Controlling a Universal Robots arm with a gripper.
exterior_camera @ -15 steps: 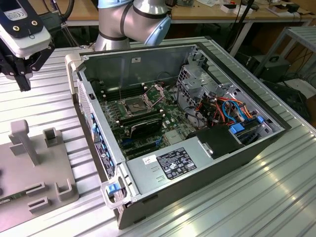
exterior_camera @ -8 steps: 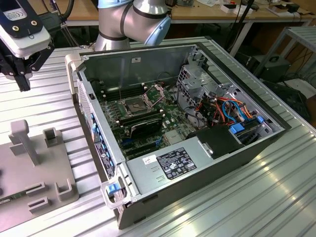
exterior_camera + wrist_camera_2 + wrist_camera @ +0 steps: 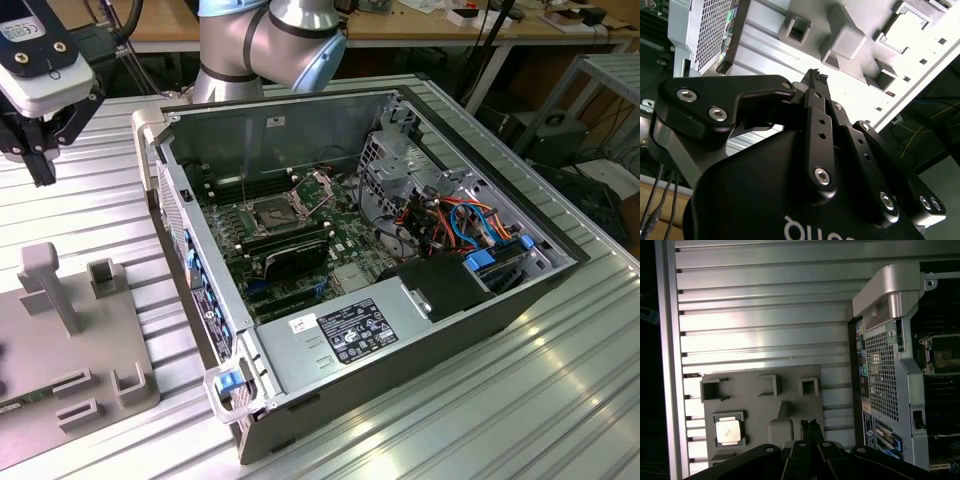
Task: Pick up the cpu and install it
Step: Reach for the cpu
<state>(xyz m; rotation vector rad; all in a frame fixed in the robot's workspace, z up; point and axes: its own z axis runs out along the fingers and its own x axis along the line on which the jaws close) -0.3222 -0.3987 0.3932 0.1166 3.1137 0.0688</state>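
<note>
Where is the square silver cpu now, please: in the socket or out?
Out. The square silver cpu lies in a pocket of the grey fixture plate; the black motherboard socket has its metal cover raised.

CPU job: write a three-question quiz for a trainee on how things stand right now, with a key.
1. True or false: the CPU already sits in the motherboard socket.
2. Pick one. The fingers are: A) clamped on the CPU; B) shut, holding nothing; C) spread wide open.
3. Fill in: the CPU rests on the grey ____.
Key: 1 false; 2 B; 3 tray.
</note>
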